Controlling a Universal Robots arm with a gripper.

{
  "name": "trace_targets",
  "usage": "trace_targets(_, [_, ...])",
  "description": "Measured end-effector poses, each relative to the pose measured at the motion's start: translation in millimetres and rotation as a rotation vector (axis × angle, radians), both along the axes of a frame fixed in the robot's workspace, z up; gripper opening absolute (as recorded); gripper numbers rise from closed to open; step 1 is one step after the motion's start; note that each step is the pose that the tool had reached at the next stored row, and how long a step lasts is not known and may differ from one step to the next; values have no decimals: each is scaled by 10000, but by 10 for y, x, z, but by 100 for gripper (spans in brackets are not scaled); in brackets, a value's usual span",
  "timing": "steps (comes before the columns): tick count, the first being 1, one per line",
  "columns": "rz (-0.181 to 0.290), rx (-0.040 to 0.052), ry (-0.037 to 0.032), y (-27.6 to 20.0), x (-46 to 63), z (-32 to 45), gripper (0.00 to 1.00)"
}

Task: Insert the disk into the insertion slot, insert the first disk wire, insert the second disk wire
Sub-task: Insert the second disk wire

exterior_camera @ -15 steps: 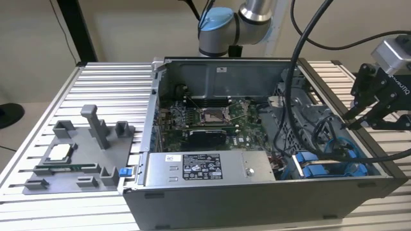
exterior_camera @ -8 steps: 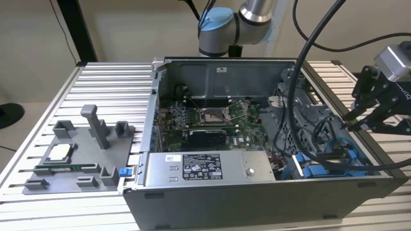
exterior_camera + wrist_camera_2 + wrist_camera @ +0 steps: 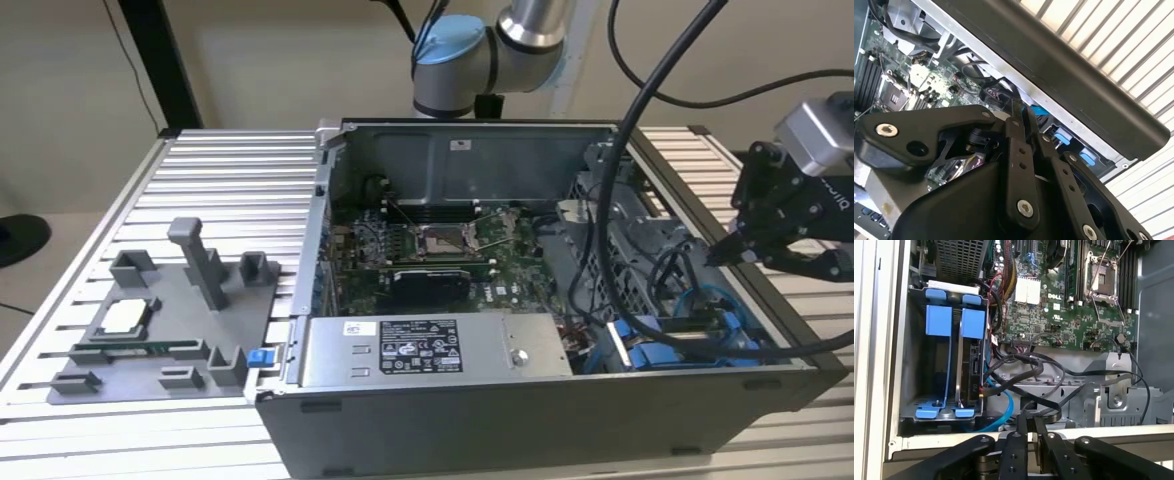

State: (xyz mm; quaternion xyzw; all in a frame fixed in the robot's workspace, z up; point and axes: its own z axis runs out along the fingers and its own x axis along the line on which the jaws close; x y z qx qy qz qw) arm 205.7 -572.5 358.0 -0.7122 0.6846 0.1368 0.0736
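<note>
Slatted metal table (image 3: 227,170) carries an open computer case (image 3: 534,430) and grey fixture (image 3: 180,325).

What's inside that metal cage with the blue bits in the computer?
In the first wrist view, the cage holds two blue frames side by side. The disk stands edge-on in one frame; its label is hidden. The other frame carries nothing.

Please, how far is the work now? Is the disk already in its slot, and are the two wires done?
Looks done: the disk stands in the drive cage, held in its blue frame. In hand: nothing clear; the claw hovers shut above the case edge, close to loose black cables. Left: the pictures do not settle whether the two disk wires are plugged in, so count them as open.
</note>
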Motion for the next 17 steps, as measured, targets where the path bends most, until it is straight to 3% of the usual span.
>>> trace_targets(5, [19,53,-1,0,0,-13,0])
trace_targets(12, [20,58,0,-1,0,-15,0])
trace_targets(13, [20,58,0,-1,0,-16,100])
trace_targets(17, [20,60,2,-1,0,-21,100])
